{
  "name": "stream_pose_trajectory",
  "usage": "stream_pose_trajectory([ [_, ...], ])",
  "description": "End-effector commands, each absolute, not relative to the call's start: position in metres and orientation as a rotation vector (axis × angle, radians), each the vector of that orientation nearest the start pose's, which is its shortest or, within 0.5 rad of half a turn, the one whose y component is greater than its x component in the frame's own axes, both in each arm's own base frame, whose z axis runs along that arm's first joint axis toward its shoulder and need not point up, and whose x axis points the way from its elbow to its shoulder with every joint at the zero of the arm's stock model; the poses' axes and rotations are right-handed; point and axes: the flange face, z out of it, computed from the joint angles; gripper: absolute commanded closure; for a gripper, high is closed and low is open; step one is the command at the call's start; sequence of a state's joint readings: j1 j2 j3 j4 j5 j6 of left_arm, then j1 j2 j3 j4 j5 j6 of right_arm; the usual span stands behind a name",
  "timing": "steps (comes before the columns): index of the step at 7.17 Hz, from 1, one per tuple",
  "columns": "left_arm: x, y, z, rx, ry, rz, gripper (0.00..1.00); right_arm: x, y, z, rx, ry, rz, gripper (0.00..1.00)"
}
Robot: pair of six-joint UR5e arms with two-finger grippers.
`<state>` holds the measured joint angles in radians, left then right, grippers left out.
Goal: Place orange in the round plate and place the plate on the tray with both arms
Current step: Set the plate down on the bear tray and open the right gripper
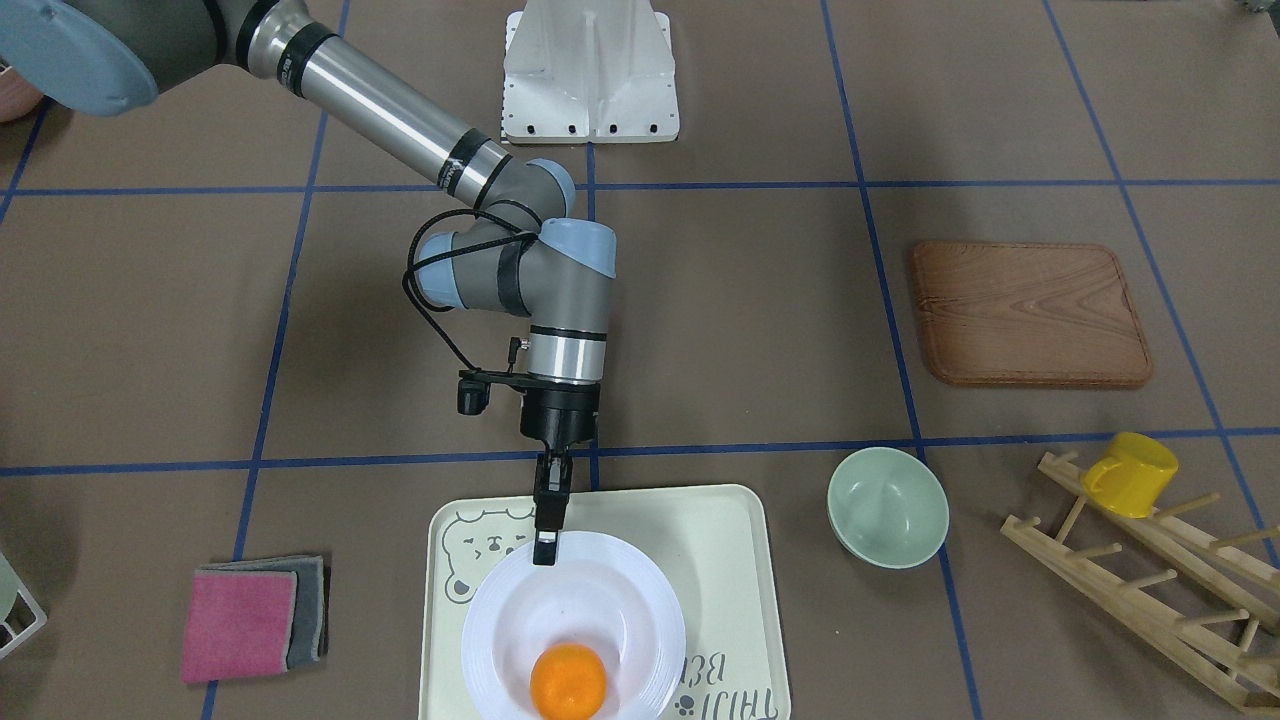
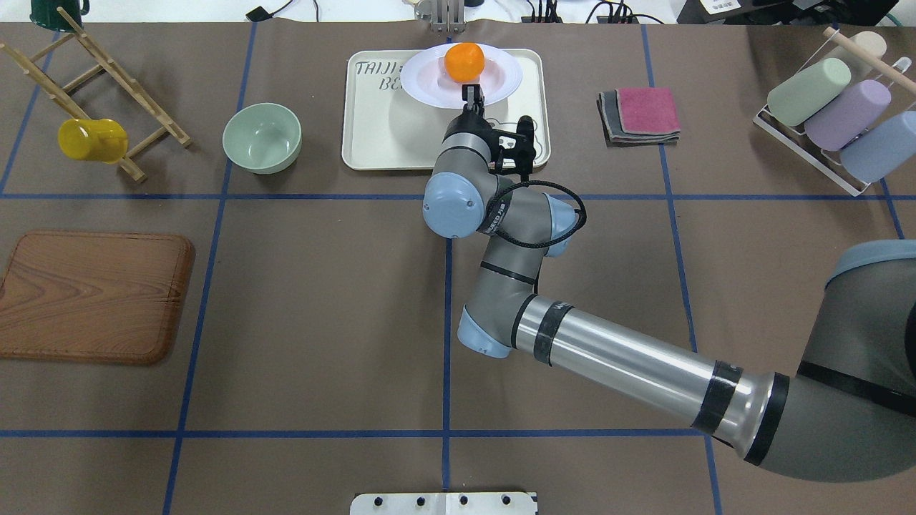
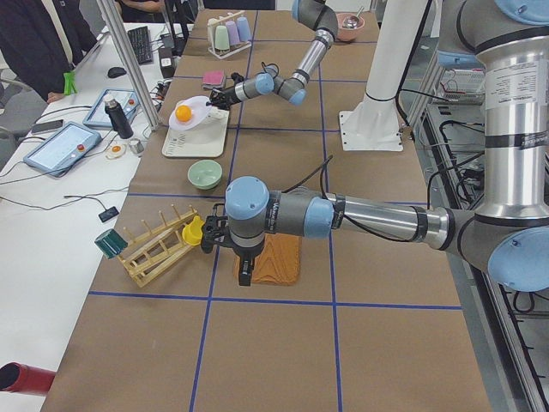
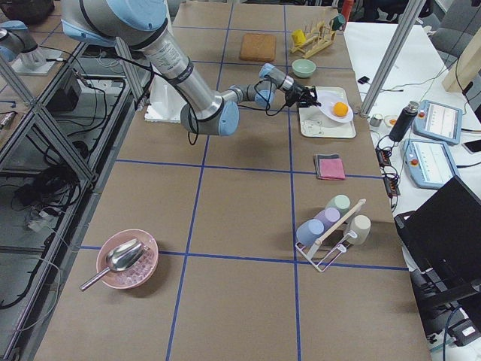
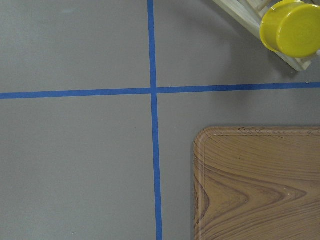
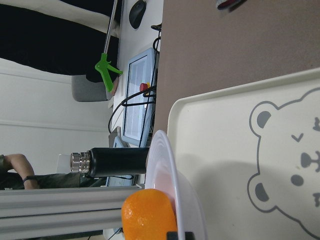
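The orange lies in the sunken centre of the round white plate. The plate hangs over the cream bear tray. In the right wrist view a shadow lies on the tray beneath the plate's rim, so the plate looks slightly raised. My right gripper is shut on the plate's rim on the robot's side. My left gripper shows only in the exterior left view, pointing down above the wooden board. I cannot tell whether it is open or shut.
A pale green bowl sits beside the tray and folded pink and grey cloths lie on its other side. The wooden board, a peg rack holding a yellow mug and a rack of cups are farther out.
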<state>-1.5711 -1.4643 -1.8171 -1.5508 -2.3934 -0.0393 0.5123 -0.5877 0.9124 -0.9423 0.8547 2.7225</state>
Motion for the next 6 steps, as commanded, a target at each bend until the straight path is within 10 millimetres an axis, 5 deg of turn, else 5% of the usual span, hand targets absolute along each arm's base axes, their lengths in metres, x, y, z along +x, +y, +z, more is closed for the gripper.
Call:
stream_pose_trajectory([
  [1, -0.06, -0.451, 0.585, 0.099, 0.823, 0.014, 0.01, -0.656, -0.551, 0.227, 0.393, -1.256, 1.697, 0.0],
  [3, -0.06, -0.451, 0.585, 0.098, 0.823, 0.015, 0.01, -0.612, -0.503, 0.225, 0.392, -1.28, 1.45, 0.0],
  [4, -0.06, -0.45, 0.587, 0.094, 0.823, 0.015, 0.01, -0.602, -0.501, 0.212, 0.361, -1.255, 1.303, 0.0],
  [6, -0.06, -0.442, 0.597, 0.069, 0.825, -0.003, 0.01, -0.538, -0.541, 0.203, 0.318, -1.021, 1.031, 0.0],
])
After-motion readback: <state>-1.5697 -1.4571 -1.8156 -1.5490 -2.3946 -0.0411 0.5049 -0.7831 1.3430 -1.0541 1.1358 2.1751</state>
